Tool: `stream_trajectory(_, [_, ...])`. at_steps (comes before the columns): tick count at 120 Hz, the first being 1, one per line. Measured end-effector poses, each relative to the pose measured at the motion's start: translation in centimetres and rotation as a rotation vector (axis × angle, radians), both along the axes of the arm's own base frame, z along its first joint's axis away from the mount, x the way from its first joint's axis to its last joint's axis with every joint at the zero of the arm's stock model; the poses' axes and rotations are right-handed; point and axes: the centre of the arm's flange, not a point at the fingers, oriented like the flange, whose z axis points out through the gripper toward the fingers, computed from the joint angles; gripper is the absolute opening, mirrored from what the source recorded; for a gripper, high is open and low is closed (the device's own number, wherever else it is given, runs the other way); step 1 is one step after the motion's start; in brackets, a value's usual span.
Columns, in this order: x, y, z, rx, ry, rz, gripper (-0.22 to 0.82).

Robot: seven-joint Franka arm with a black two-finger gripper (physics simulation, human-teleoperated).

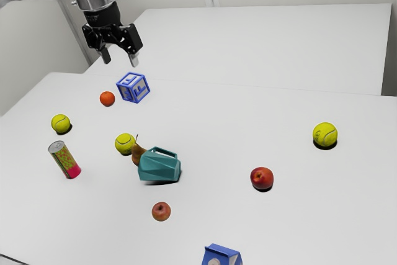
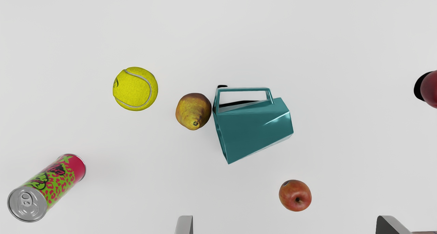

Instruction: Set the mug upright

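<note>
My gripper [image 1: 120, 61] hung above the worktop [image 1: 335, 215], jaws spread and empty. The mug [image 2: 254, 131] lay on its side, well in from the edges, mouth toward the pear [image 2: 193, 111]. Reaching down there could have knocked the pear; tapered walls could have slipped my grip.

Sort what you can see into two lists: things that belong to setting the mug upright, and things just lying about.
Part of the job:
- mug, on its side
- gripper, open

Just lying about:
- pear
- three tennis balls
- can
- two apples
- orange
- block
- carton
</note>
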Motion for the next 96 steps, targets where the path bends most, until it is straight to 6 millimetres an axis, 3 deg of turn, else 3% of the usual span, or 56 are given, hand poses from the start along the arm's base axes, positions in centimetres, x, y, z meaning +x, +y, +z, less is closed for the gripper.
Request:
stream_trajectory(16, [-0.3, -0.1, 0.0, 0.002, 0.002, -0.002, 0.58])
stream_trajectory(40, [-2.4, -0.2, -0.1, 0.011, 0.007, 0.003, 0.58])
stream_trajectory(55, [-3.1, 0.2, -1.4, 0.001, 0.023, 0.014, 0.58])
stream_trajectory(72, [-3.9, 2.4, -3.2, -0.043, 0.032, 0.070, 0.58])
stream_trajectory(96, [-4.8, 3.6, -6.0, -0.088, 0.023, 0.106, 0.58])
